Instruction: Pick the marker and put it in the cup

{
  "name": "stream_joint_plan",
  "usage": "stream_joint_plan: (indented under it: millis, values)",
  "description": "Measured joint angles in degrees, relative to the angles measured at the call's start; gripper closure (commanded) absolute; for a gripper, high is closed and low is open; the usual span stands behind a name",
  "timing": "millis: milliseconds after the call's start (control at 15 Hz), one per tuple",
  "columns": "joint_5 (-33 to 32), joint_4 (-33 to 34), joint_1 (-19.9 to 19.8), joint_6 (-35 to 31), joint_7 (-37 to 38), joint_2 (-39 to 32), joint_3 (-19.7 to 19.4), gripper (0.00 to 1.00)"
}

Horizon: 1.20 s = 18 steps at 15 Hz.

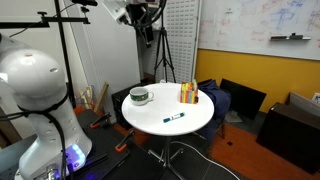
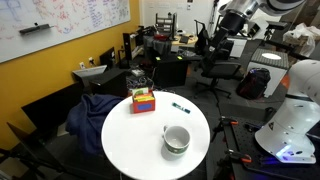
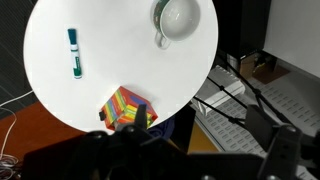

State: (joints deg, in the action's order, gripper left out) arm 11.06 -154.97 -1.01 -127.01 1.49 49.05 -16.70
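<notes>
Wrist view showed the marker [image 3: 74, 52] lying flat on the round white counter [image 3: 120, 50]. Its long axis ran nearly straight up and down the picture, and the cap was the upper end. The cup [image 3: 157, 20] sat well apart from it near the counter's edge, the striped holder [image 3: 125, 105] at another edge. In an exterior view the arm was raised high above the counter, the claw [image 2: 225, 27] touching nothing. It was fully open.
</notes>
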Motion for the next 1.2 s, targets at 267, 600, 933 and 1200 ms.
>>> stream_joint_plan:
  millis: [267,600,933,1200]
  values:
    - [2.1,2.4,0.0,-3.0,-0.1,-6.3,-0.3,0.0]
    - [2.9,2.1,-0.9,-12.6,0.1,-13.3,0.9,0.0]
    - [2.9,1.7,-2.3,-17.4,1.0,-18.7,2.6,0.0]
    - [4.2,1.7,-3.3,-20.5,1.3,-23.0,2.5,0.0]
